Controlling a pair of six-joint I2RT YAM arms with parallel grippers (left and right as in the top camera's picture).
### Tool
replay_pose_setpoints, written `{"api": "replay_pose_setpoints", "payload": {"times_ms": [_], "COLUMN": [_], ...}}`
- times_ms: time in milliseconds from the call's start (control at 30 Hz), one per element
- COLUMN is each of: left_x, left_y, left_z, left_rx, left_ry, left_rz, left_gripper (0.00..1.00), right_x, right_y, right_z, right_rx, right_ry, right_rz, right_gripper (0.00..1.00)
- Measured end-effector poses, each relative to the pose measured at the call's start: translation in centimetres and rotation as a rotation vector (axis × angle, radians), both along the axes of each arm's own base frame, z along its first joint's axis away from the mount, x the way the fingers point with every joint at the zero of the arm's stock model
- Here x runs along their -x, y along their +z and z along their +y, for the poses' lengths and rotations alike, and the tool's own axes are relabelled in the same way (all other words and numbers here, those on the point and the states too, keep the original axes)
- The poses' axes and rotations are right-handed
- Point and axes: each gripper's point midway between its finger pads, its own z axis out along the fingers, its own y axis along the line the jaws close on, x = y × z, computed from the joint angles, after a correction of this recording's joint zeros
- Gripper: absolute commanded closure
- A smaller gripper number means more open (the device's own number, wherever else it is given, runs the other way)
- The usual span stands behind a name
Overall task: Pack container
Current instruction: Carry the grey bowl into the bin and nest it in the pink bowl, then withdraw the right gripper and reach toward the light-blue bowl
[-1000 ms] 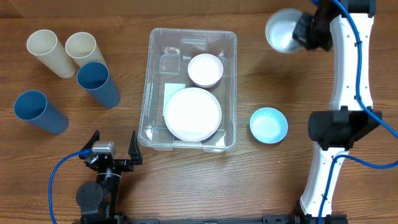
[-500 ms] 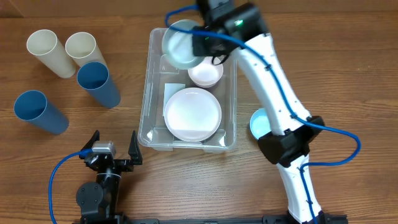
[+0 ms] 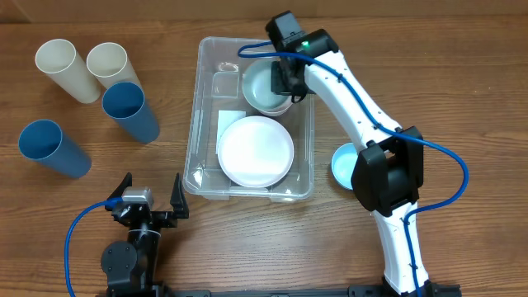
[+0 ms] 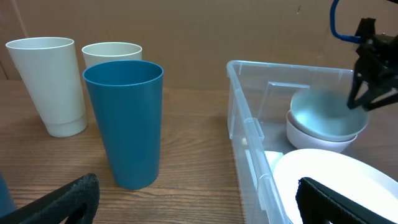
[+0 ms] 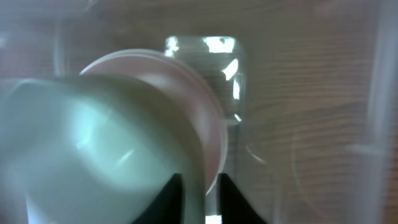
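The container [image 3: 195, 115], a clear bin, stands mid-table and holds a white plate [image 3: 255, 150] and a small whitish bowl [image 3: 283, 106]. A pale green bowl [image 3: 262, 85] rests nested in that whitish bowl [image 4: 317, 140]. My right gripper [image 3: 287, 82] sits at the green bowl's right rim. In the right wrist view its jaws [image 5: 200, 193] straddle the green bowl's [image 5: 93, 149] wall, slightly parted, with a gap on the outer side. My left gripper [image 3: 151, 198] is wide open and empty near the front edge, left of the container [image 4: 249, 118].
Two cream cups [image 3: 66, 70] [image 3: 111, 64] and two blue cups [image 3: 130, 111] [image 3: 51, 148] stand at the left. A light blue bowl [image 3: 351, 165] sits right of the bin, partly under my right arm. The tall blue cup [image 4: 127, 121] stands ahead of my left gripper.
My right arm carried the pale green bowl from the far right into the container and set it in the whitish bowl; its jaws have parted a little. The left arm stayed still.
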Motion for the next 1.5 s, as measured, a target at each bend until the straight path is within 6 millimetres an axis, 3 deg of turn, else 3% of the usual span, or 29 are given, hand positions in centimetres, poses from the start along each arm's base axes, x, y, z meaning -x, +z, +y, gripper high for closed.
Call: {"api": "replay_pose_setpoints", "payload": {"times_ms": [100,367,533,633,733,800,900,967,1067,1133,1167,1267,1367,1500], "left_x": [0.0,0.0,0.0,0.0,0.0,0.0,0.0,0.0,0.0,0.0,0.0,0.0,0.0,0.0], "left_y": [0.0,0.0,0.0,0.0,0.0,0.0,0.0,0.0,0.0,0.0,0.0,0.0,0.0,0.0], "left_z": [0.0,0.0,0.0,0.0,0.0,0.0,0.0,0.0,0.0,0.0,0.0,0.0,0.0,0.0], "left_rx": [0.0,0.0,0.0,0.0,0.0,0.0,0.0,0.0,0.0,0.0,0.0,0.0,0.0,0.0], "left_ry": [0.0,0.0,0.0,0.0,0.0,0.0,0.0,0.0,0.0,0.0,0.0,0.0,0.0,0.0], "left_rz": [0.0,0.0,0.0,0.0,0.0,0.0,0.0,0.0,0.0,0.0,0.0,0.0,0.0,0.0], "left_gripper": [0.0,0.0,0.0,0.0,0.0,0.0,0.0,0.0,0.0,0.0,0.0,0.0,0.0,0.0], "right_x": [-0.6,-1.1,1.2,2.4,3.8,5.9,8.5,9.1,10.4,12.2,13.8,16.0,17.9,18.5], "right_y": [0.1,0.3,0.9,4.1,9.8,13.7,17.9,20.5,22.0,21.1,19.6,15.9,10.7,3.3], "right_z": [-0.7,-0.5,-0.5,-1.0,-2.2,-4.5,-8.3,-10.9,-14.6,-17.8,-19.9,-22.2,-22.9,-20.9], "right_rx": [-0.004,0.004,-0.002,-0.012,-0.028,-0.015,-0.004,-0.024,-0.037,-0.03,-0.022,-0.014,-0.024,-0.109], "right_ry": [-0.008,0.07,0.108,0.102,0.082,0.047,-0.021,-0.082,-0.184,-0.269,-0.337,-0.416,-0.459,-0.44], "right_rz": [-0.012,-0.032,0.06,0.059,-0.002,-0.022,-0.054,-0.118,-0.144,-0.097,-0.036,0.062,0.175,0.26], "right_gripper": [0.38,0.41,0.39,0.36,0.33,0.32,0.32,0.32,0.31,0.29,0.29,0.29,0.29,0.3]}}
